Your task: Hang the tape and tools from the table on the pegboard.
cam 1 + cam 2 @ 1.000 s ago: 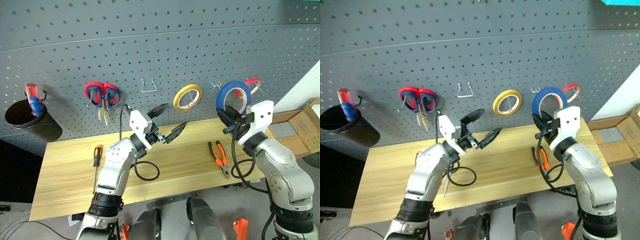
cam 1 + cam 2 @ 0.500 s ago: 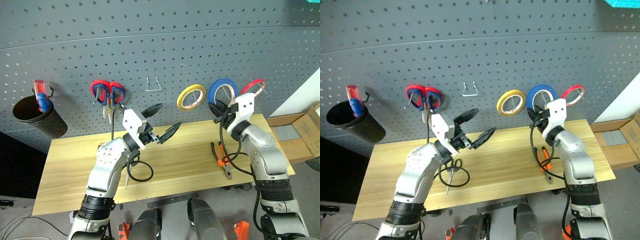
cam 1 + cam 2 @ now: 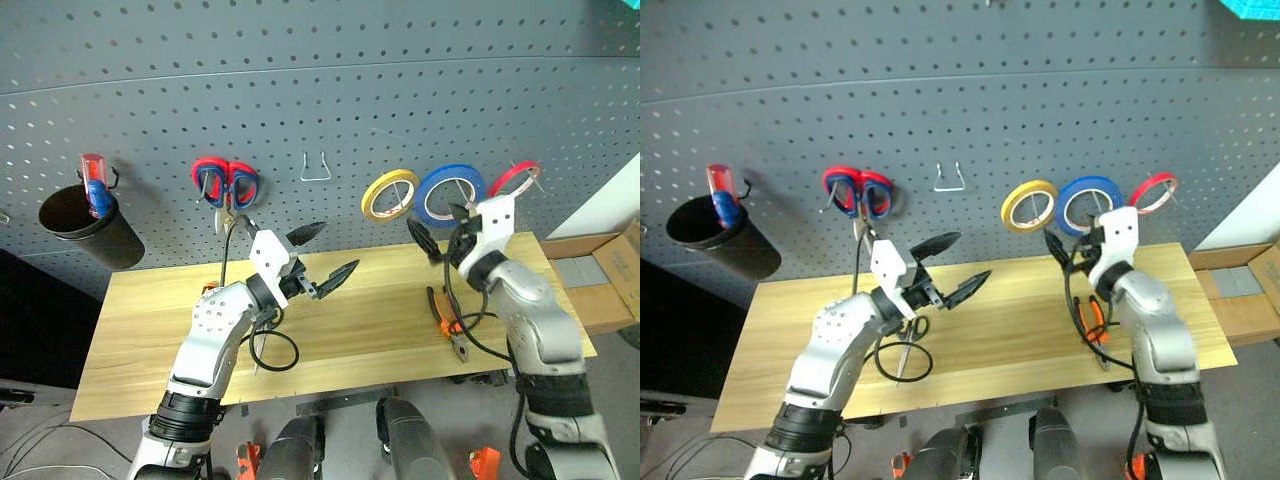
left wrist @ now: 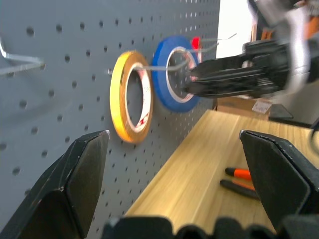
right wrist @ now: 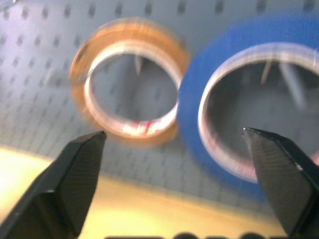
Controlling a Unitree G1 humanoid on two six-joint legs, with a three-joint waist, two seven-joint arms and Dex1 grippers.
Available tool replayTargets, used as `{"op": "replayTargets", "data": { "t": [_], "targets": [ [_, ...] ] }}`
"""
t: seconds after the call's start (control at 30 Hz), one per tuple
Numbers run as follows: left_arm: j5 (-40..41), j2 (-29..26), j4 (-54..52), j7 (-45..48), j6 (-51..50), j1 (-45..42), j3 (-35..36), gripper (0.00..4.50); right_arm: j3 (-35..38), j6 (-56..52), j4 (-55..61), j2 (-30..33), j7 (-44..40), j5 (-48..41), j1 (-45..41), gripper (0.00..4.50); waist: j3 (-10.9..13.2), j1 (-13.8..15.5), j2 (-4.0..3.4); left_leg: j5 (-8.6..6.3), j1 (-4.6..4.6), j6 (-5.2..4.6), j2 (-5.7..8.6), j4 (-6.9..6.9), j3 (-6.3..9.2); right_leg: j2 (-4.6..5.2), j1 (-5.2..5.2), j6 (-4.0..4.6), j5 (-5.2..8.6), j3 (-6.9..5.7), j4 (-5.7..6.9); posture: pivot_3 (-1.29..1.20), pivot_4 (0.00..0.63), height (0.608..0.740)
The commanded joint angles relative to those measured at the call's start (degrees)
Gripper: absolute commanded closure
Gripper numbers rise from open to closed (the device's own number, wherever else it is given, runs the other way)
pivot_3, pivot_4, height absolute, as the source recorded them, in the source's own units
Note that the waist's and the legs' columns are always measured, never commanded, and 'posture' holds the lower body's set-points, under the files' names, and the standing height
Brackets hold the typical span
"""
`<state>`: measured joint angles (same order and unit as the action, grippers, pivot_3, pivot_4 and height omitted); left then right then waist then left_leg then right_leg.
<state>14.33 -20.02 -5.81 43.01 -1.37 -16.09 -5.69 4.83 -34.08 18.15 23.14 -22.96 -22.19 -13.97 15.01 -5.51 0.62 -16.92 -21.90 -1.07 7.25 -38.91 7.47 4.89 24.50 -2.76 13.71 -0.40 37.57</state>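
Blue tape (image 3: 450, 194) hangs on its pegboard (image 3: 300, 90) hook between yellow and red rolls; right gripper (image 3: 437, 237) spread open just below it, holding nothing. Left gripper (image 3: 322, 255) open, idle. Pliers (image 3: 446, 318) on worktop (image 3: 130, 330) probably next

Blue tape (image 3: 450, 194) — dark grey, hole-dotted pegboard (image 3: 300, 90).
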Motion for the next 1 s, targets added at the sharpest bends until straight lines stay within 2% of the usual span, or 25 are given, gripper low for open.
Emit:
{"op": "replayTargets", "data": {
  "t": [0.03,0.13,0.23,0.53,1.0],
  "targets": [
    [-3.1,-3.8,0.6,4.2,3.0,3.0,-2.8,0.00,-0.8,-11.5,6.8,7.2,-5.2,-4.3,9.4,0.02,0.0,0.4,-0.03,0.00,0.00,-0.01,0.01,0.01,0.00,0.00,-0.01,0.00,0.00,0.01,-0.03,-0.24,0.234,0.740],
    [-2.8,-5.3,0.3,5.5,2.3,4.9,-3.4,0.00,-2.5,-13.5,2.4,9.4,-3.6,-1.4,11.9,0.02,0.0,0.3,-0.03,-0.01,0.02,-0.02,0.02,0.01,-0.08,0.02,-0.04,0.00,0.00,0.07,-0.13,-0.23,0.236,0.740],
    [-2.3,-6.1,-0.7,6.3,1.7,6.3,-3.3,0.00,-0.5,-18.4,-4.3,6.5,2.3,0.0,7.4,0.02,0.0,0.2,-0.03,0.02,0.10,-0.03,-0.01,0.01,-0.15,0.00,-0.04,0.22,-0.30,0.12,-0.13,-0.23,0.230,0.740],
    [-2.0,-6.3,-3.4,6.2,-0.2,8.0,-2.8,0.00,-2.0,-24.3,-16.8,3.9,6.3,4.0,-2.3,0.02,0.0,0.6,-0.04,0.61,0.08,-0.12,-0.05,0.04,-0.09,-0.02,-0.13,0.10,-0.84,-0.02,-0.24,-0.21,0.220,0.740],
    [-1.3,-7.1,-7.5,5.2,-3.5,9.3,-1.6,0.00,-6.2,-17.8,-32.7,2.5,3.9,10.0,-7.3,0.02,-0.1,0.8,-0.01,0.72,0.00,0.06,-0.05,0.10,-0.11,-0.02,-0.13,0.08,-0.97,-0.03,-0.45,-0.16,0.218,0.740]
  ]
}}
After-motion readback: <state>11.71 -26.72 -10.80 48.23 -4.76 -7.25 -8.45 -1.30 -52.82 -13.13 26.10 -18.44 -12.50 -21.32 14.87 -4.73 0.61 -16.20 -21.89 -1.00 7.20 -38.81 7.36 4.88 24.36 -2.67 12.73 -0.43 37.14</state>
